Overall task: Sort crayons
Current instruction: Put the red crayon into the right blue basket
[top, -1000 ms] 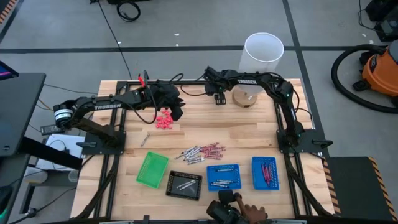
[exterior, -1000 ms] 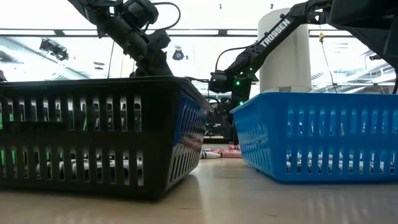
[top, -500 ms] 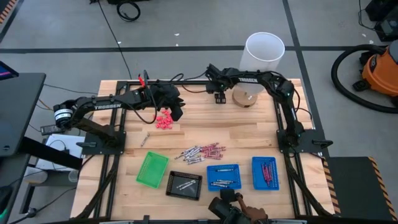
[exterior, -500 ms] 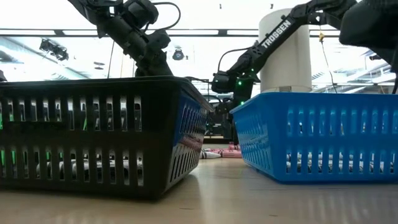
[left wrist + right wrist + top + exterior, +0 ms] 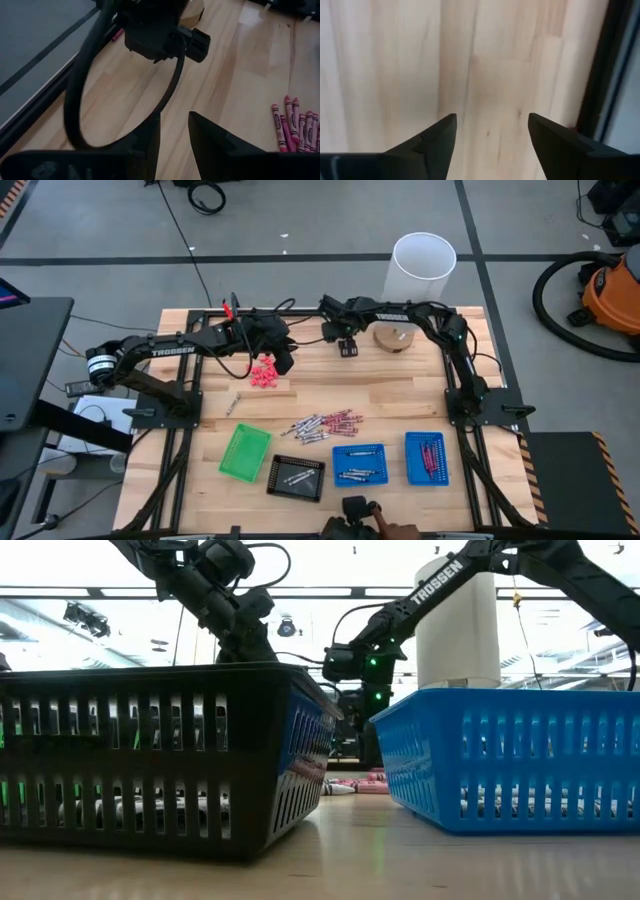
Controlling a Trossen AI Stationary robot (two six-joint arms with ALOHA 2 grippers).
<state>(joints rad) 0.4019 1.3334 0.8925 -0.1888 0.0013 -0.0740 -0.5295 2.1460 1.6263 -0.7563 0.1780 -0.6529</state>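
Note:
The crayons (image 5: 322, 425) lie in a loose maroon and grey-white heap at mid-table; the left wrist view catches its edge (image 5: 295, 125). One lone crayon (image 5: 236, 402) lies toward the left. More crayons rest in the black tray (image 5: 296, 477) and the two blue trays (image 5: 358, 464) (image 5: 426, 457). My left gripper (image 5: 283, 358) hangs over the far left of the table beside the pink bits (image 5: 264, 373), narrowly open (image 5: 174, 135) with only wood in the gap. My right gripper (image 5: 345, 348) points down near the far edge, wide open (image 5: 492, 135) over bare wood.
A green tray (image 5: 245, 452) stands left of the black one. A wooden disc (image 5: 393, 337) sits at the far edge, and a white tub (image 5: 425, 265) stands behind the table. A black cable loop (image 5: 80, 100) hangs before my left gripper. A person's hand (image 5: 375, 520) shows at the near edge.
My right gripper has swung along the far edge toward the table's left, nearer my left gripper, staying open. The hand at the near edge has drawn back.

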